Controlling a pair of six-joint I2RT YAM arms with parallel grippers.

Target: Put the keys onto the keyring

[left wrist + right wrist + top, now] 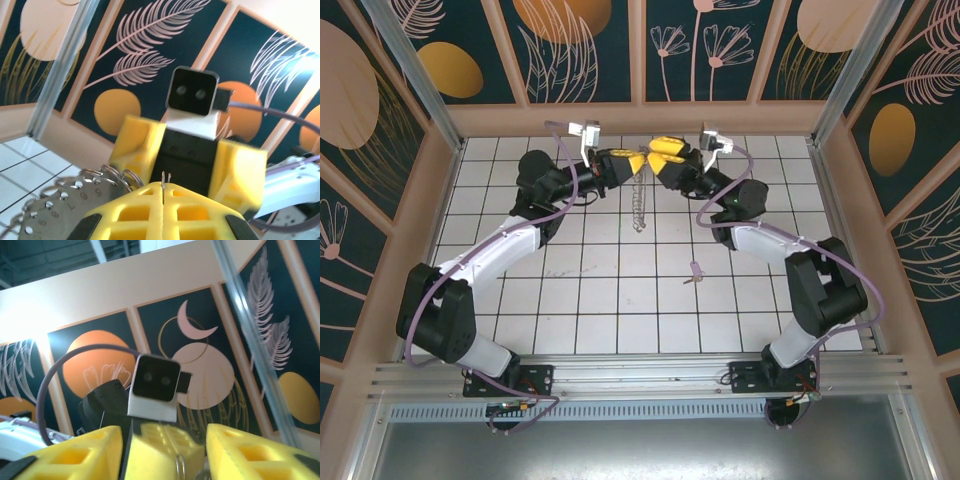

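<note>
Both arms reach to the far middle of the tabletop, and their yellow end effectors meet nose to nose above the tiles.

Left end effector: fingers pressed together. From its own wrist camera, a thin wire of the keyring stands pinched in the seam between the two fingers. More metal rings and a perforated disc bunch up just beside it on the left. From overhead, a chain-like length of the keyring hangs from the meeting point down toward the tiles.

Right end effector: fingers spread wide, nothing clamped. The left end effector's tip sits in the gap between them. A bit of wire ring shows low in that gap; I cannot tell whether it touches the right fingers.

Key: small, pale lilac, lying flat on the tiles, well apart from both end effectors, near the right arm's forearm. Not on the keyring.
</note>
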